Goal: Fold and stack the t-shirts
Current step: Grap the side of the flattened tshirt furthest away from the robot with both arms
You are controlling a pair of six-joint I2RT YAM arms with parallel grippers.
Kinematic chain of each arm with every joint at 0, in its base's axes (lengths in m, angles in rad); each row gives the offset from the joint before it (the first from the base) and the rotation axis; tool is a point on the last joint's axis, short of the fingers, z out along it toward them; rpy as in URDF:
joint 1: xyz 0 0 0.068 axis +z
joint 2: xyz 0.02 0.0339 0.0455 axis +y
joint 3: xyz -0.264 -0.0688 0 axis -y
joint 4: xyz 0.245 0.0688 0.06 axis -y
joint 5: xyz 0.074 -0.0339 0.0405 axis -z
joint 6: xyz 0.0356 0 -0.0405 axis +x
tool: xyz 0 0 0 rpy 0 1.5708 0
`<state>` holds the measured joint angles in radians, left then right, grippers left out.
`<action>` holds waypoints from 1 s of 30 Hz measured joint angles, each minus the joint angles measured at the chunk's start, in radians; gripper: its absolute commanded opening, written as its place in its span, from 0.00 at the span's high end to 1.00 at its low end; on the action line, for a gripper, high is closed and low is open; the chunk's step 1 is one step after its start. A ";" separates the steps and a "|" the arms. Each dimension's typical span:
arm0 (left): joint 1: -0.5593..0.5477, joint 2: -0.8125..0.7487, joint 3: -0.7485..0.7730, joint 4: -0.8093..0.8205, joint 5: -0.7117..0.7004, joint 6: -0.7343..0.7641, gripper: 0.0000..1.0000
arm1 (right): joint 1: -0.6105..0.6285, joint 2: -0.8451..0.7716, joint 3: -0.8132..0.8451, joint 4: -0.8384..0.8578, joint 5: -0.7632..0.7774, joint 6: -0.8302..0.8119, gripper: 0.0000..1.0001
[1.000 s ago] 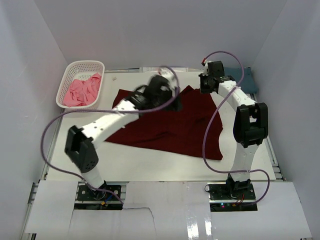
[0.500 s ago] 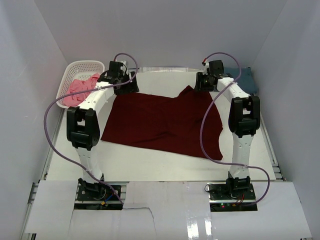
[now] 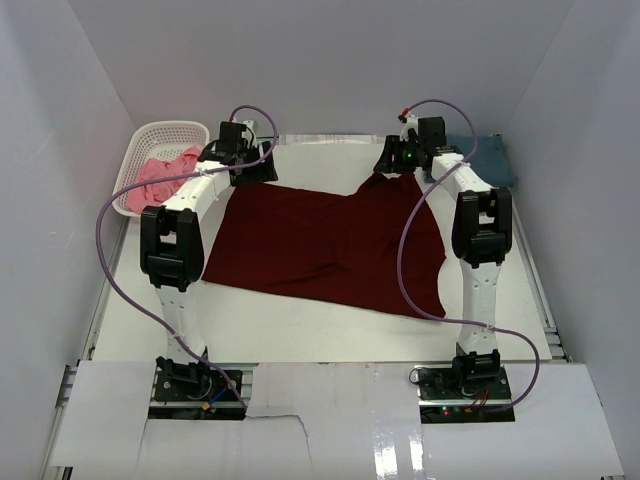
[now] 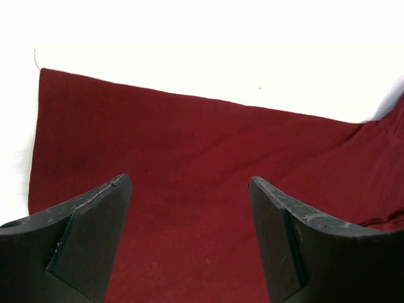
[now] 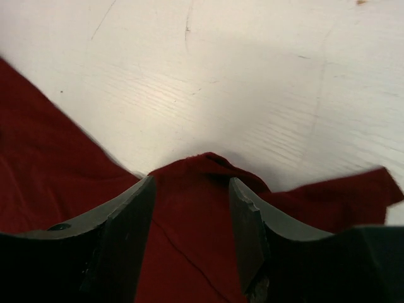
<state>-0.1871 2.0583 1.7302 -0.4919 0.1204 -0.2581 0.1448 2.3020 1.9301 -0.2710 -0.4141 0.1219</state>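
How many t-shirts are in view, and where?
3. The maroon t-shirt lies spread on the table, the pink t-shirt is bunched in the white basket at far left, the slate-blue t-shirt lies at the far right corner. More could be hidden in the basket.

The large dark maroon cloth t-shirt [image 3: 320, 245] lies spread almost flat across the middle of the white table [image 3: 300, 325] before me. Its far left corner is square and smooth, while its far right edge rises in a small wrinkled peak with a narrow flap beside it. The pink cloth t-shirt [image 3: 165, 178] sits crumpled in the white plastic lattice basket [image 3: 175, 130] at my far left, and the slate-blue cloth t-shirt [image 3: 497, 160] lies low and compact in the far right corner, apart from the maroon one.
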 measured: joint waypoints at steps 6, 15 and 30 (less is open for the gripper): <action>0.000 0.006 -0.020 0.024 0.001 0.006 0.14 | 0.000 0.079 0.003 0.059 -0.088 0.062 0.43; 0.000 0.006 -0.049 0.034 0.000 0.011 0.14 | 0.001 0.123 0.018 0.104 -0.129 0.094 0.49; 0.000 0.006 -0.073 0.058 0.000 0.014 0.14 | 0.056 0.213 0.095 0.179 -0.141 0.129 0.48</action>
<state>-0.1871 2.0647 1.6573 -0.4339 0.1207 -0.2440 0.2005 2.5153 2.0247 -0.0925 -0.5552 0.2504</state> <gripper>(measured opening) 0.855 0.510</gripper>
